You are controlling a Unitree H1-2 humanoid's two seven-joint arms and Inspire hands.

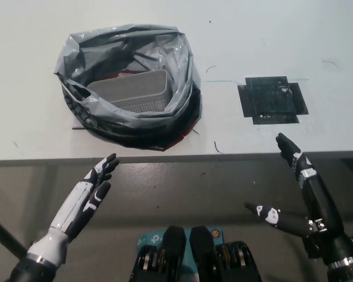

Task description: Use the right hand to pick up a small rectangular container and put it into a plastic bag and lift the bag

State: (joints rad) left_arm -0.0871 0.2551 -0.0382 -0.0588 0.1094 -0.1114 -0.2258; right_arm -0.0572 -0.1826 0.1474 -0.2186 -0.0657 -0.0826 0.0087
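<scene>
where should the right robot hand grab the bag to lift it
Grip the crumpled right rim of the grey plastic bag, coming from the right and above. That edge stands up loose, nearest the open right robot hand, while the container lies inside, toward the left. The left robot hand rests open near the table edge.

One bag (pixel 126 64), one container (pixel 129 88), two hands.
</scene>
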